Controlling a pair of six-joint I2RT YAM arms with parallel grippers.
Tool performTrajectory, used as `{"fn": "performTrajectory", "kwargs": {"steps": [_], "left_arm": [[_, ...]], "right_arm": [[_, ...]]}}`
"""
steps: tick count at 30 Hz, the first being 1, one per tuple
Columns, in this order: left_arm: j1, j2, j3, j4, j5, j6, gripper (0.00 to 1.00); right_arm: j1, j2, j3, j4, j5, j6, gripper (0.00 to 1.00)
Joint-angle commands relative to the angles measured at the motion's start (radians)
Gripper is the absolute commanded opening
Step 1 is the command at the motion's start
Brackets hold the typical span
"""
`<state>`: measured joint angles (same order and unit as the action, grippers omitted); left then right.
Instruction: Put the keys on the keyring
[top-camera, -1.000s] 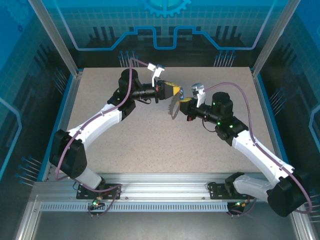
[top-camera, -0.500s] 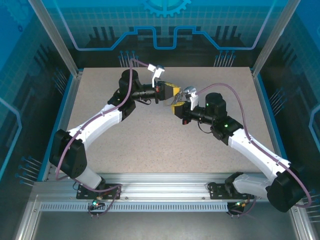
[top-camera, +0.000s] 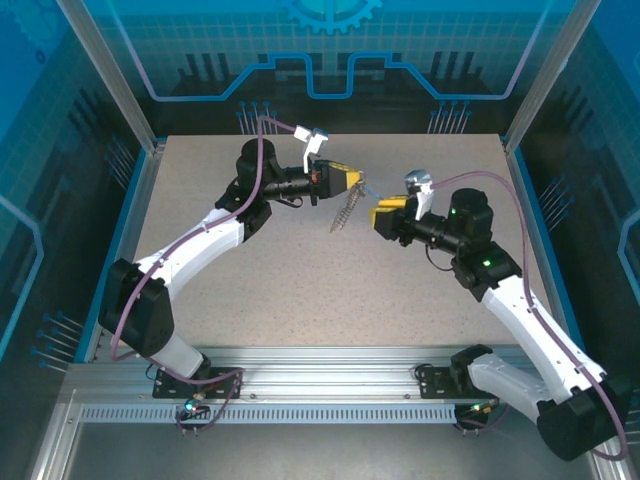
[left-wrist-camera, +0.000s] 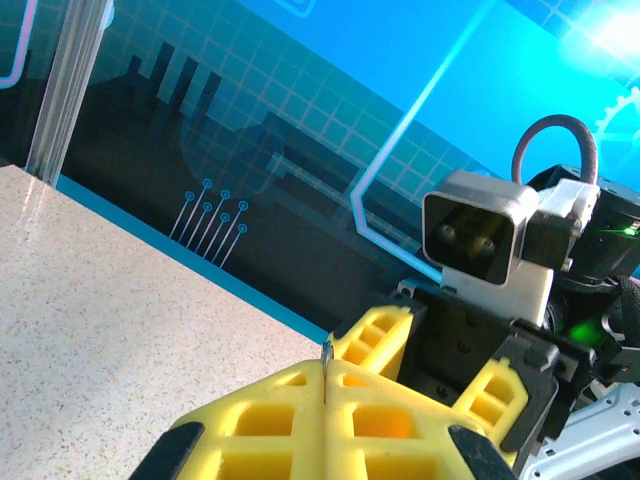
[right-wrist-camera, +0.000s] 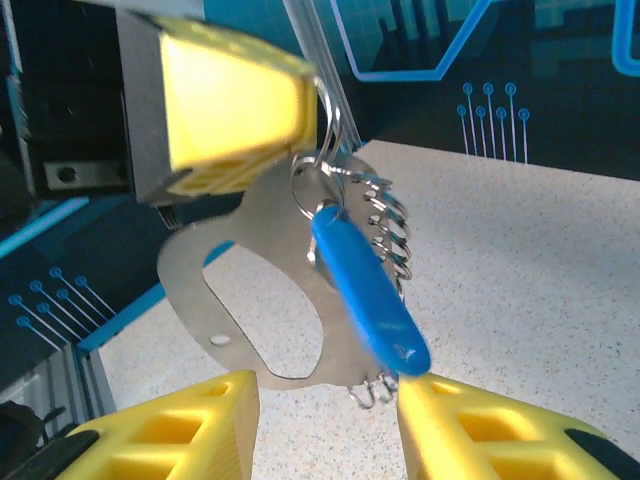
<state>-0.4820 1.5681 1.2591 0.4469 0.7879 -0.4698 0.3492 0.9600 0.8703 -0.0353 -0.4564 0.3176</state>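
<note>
The left hand (top-camera: 357, 182), shut on the keyring (top-camera: 343, 212), hangs it lengthwise toward the bench (top-camera: 300, 275), just ahead of the right hand (top-camera: 379, 215), part open and empty.

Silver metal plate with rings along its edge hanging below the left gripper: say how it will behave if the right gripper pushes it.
The silver metal plate with rings along its edge looks stiff: it dangles loose under the shut left gripper, so a push would probably swing it rather than bend it. Its loops may snag the blue plastic tag hanging alongside.
</note>
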Motion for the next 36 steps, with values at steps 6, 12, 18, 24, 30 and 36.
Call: {"fn": "performTrajectory", "kwargs": {"steps": [6, 12, 18, 24, 30, 36], "left_arm": [[-0.007, -0.020, -0.012, 0.061, -0.002, -0.008, 0.00], [-0.007, -0.020, -0.014, 0.065, 0.000, -0.010, 0.00], [-0.007, -0.016, -0.019, 0.091, 0.002, -0.025, 0.00], [-0.007, -0.013, -0.026, 0.108, -0.001, -0.036, 0.00], [-0.007, -0.009, -0.022, 0.108, 0.000, -0.038, 0.00], [-0.008, -0.004, -0.020, 0.114, -0.002, -0.041, 0.00]], "right_arm": [[-0.036, 0.042, 0.076, 0.144, -0.039, 0.162, 0.45], [-0.069, 0.089, 0.094, 0.274, -0.064, 0.266, 0.47], [-0.073, 0.156, 0.105, 0.391, -0.120, 0.353, 0.47], [-0.072, 0.206, 0.092, 0.466, -0.157, 0.408, 0.47], [-0.071, 0.228, 0.076, 0.505, -0.185, 0.438, 0.46], [-0.061, 0.243, 0.068, 0.515, -0.214, 0.441, 0.44]]}}
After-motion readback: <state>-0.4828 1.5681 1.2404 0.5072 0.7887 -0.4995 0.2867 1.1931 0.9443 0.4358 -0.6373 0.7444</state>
